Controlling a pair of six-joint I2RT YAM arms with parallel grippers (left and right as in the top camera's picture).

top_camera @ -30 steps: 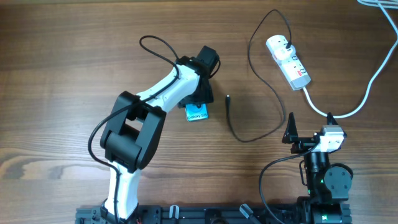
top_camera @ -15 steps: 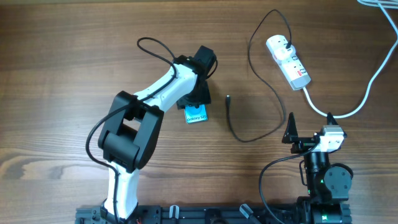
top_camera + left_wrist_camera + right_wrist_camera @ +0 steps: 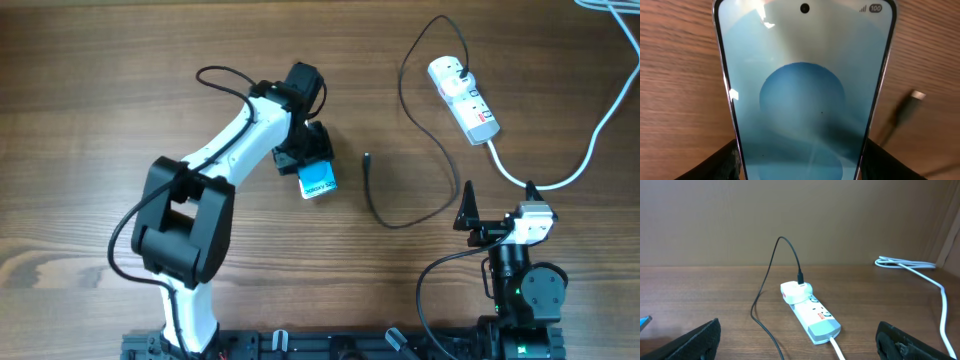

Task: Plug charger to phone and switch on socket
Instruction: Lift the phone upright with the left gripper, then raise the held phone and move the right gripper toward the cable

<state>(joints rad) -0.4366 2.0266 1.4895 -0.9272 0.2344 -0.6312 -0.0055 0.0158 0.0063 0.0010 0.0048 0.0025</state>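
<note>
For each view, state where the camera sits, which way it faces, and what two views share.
Overhead: above the table, facing straight down at the left arm, right arm, phone, charger and socket.
Left wrist: on the left arm, facing past the left hand's fingers onto the phone's screen.
Right wrist: low over the table, facing level toward the socket; the right hand's fingers fill the bottom corners.
Shared: overhead and right wrist both show the socket.

Left arm stretches from lower-left base toward upper centre of overhead frame, left gripper (image 3: 308, 163) clamped on phone (image 3: 318, 181); right arm folded at lower right, right gripper (image 3: 498, 197) spread wide
</note>
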